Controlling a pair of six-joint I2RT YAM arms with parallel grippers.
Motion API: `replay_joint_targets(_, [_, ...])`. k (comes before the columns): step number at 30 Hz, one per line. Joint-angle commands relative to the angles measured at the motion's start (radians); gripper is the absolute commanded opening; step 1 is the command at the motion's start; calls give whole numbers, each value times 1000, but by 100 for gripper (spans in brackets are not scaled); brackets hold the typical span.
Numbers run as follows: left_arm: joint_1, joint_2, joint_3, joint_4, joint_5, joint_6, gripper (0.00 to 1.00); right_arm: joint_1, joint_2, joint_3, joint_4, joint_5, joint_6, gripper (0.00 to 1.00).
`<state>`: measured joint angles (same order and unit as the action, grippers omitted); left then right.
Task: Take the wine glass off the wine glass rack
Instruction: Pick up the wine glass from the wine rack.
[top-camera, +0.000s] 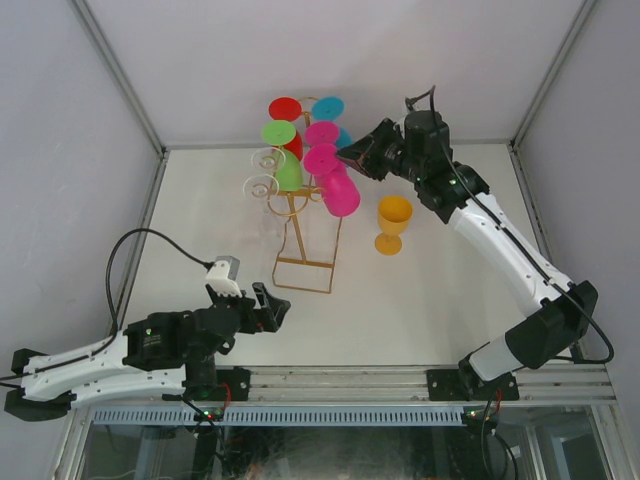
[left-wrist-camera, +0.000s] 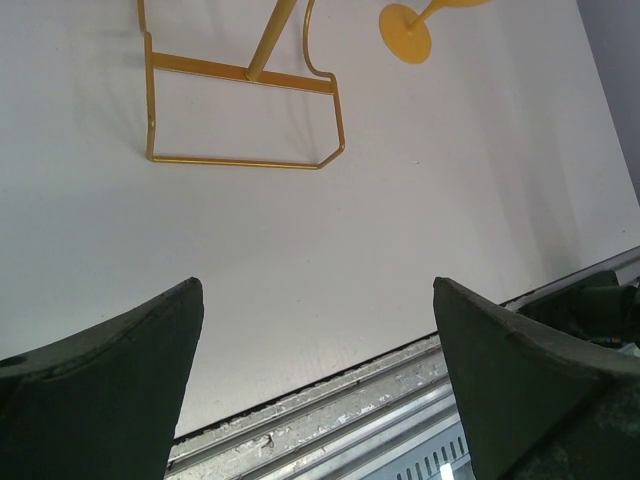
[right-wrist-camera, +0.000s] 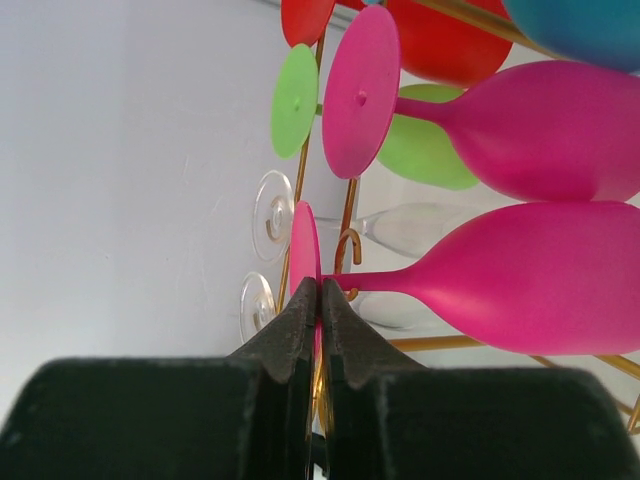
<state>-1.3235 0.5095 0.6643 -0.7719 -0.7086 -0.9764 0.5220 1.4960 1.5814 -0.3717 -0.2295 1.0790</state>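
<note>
From above: a gold wine glass rack (top-camera: 304, 265) stands mid-table, hung with red, green, pink, teal and clear glasses. The right hand (top-camera: 348, 157) reaches its right side, at a pink wine glass (top-camera: 340, 192). A yellow glass (top-camera: 393, 222) stands upright on the table (top-camera: 430, 290) just beside the rack. The left hand (top-camera: 272, 305) sits near the front edge.

Left wrist: the left hand (left-wrist-camera: 315, 287) is spread wide, holding nothing, over bare table.

Right wrist: the right hand (right-wrist-camera: 320, 295) is pinched tight on the pink wine glass's (right-wrist-camera: 520, 280) foot disc; its stem lies in a rack hook.

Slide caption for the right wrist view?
Right gripper pinches the foot of a pink wine glass on the rack.
</note>
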Motion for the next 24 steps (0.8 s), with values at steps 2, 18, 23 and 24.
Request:
replay_joint_targets(2, [6,3,9,35,0,-6,100,2,-60,45,18,63,-12,0])
replay_joint_targets(18, [5,12,14,36,1,-2,100,9,-102,43,-12,123,-52,0])
replay_joint_targets(23, [6,5,12,39,3,-5,100,17,-146,42,-25,142,-96,0])
replay_joint_targets(24, [6,3,13,39,2,-5,100,18,-159,39,-29,147,-103,0])
